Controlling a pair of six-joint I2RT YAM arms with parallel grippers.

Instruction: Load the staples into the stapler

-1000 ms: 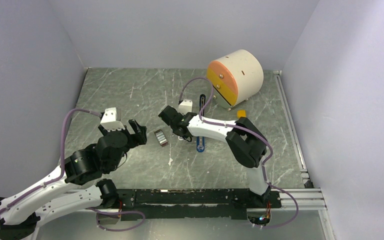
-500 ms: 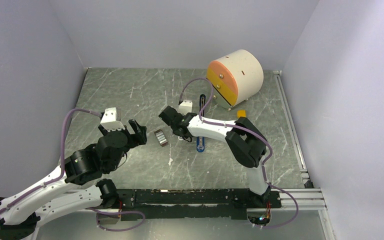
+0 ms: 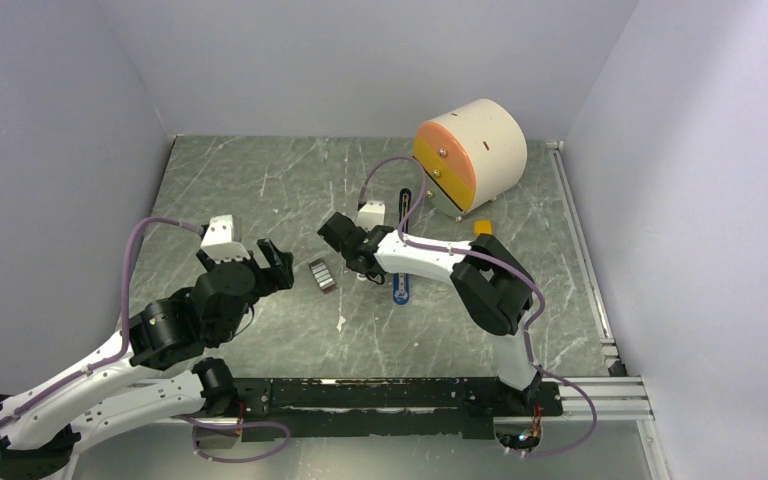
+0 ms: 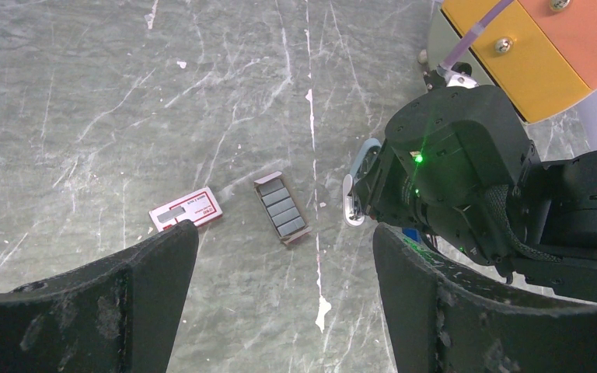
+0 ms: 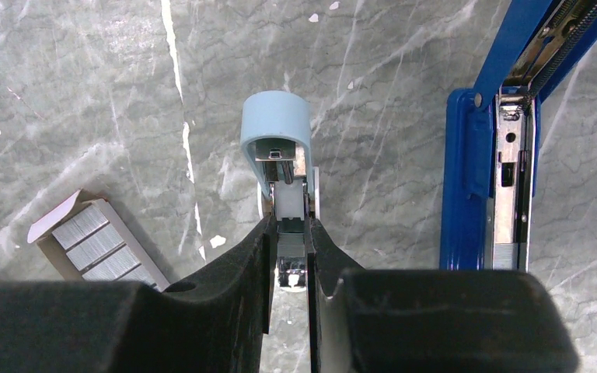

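Grey marbled table point(image 3: 260, 180), pale walls around it. By my reading a strip is already picked up. The staples point(image 4: 281, 208) sit in their open tray on the table. A larger stapler point(image 5: 466, 179) lies opened to their right, with a small pale-blue one point(image 5: 276, 124) between the two. My right fingers point(image 5: 241, 264) are clenched on a strip of staples in that small stapler's channel. My left fingers point(image 4: 148, 264) hang released above the staples, holding nothing. Finishing seating the strip and letting go remains. The larger stapler's ends are cut off, and I cannot tell whether its channel is bare.
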